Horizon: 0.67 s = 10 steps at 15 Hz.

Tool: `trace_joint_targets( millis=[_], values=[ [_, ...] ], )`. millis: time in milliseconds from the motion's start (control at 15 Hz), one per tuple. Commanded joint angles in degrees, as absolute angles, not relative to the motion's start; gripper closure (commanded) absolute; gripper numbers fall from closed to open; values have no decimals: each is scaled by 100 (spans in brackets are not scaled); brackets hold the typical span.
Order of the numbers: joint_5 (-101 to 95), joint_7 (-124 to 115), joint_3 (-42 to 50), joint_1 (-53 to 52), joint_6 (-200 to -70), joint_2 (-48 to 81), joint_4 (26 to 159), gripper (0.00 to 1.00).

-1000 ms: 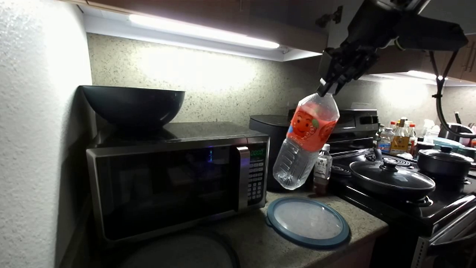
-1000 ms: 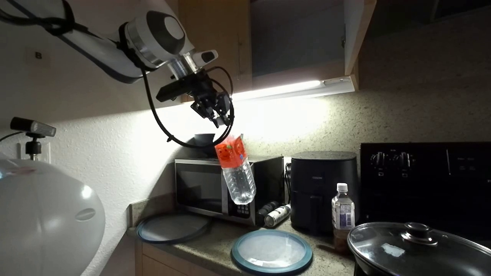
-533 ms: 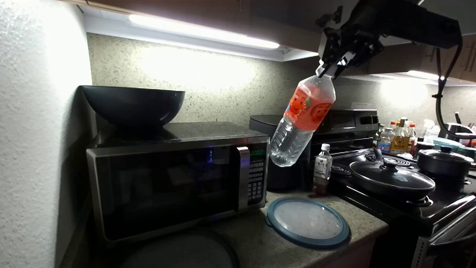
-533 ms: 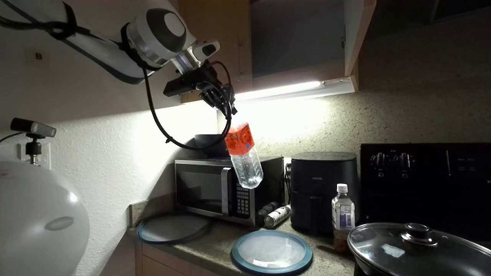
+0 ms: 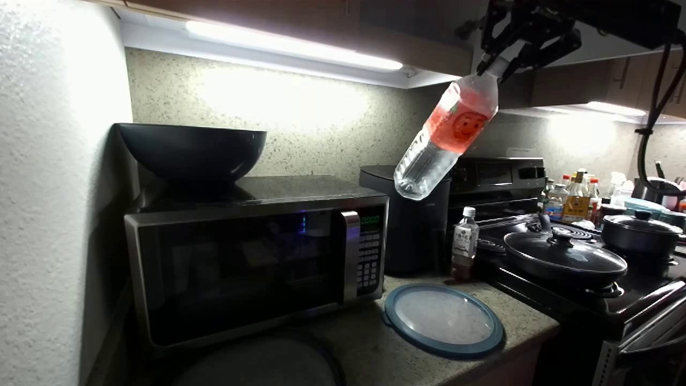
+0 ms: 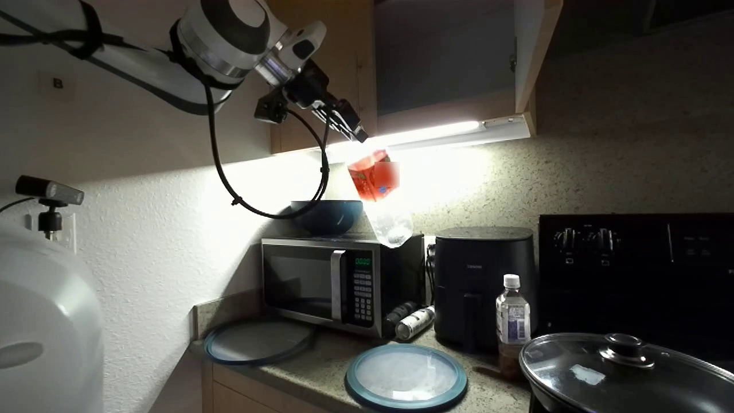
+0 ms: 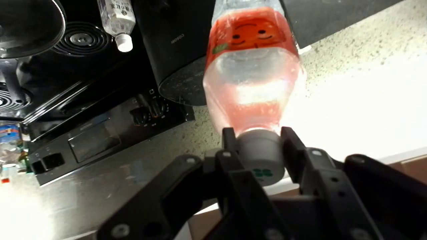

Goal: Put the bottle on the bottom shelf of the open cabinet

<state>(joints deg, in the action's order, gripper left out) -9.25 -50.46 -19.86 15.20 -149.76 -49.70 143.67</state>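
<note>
Your arm (image 6: 218,46) slants downward, its gripper (image 7: 259,143) pinching the bottle (image 5: 455,128) at the cap (image 7: 262,163); the bottle's long axis leans off vertical, cap up, base down.

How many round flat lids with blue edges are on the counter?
2. One darker lid lies in front of the microwave, and one paler lid lies nearer the small bottle. More could be hidden.

Bottle (image 5: 450,130) above the counter (image 5: 527,320)
</note>
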Motion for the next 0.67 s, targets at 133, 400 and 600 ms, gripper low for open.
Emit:
trace_joint_targets(
  millis=[133, 400, 600],
  values=[
    [-906, -5749, -2245, 1953, -15312, -5104, 14347, 88],
    [-946, -6040, -2391, 2209, -15579, -5236, 14420, 88],
    [-896, -6443, -2419, 2518, -15812, -5540, 14447, 88]
  ],
)
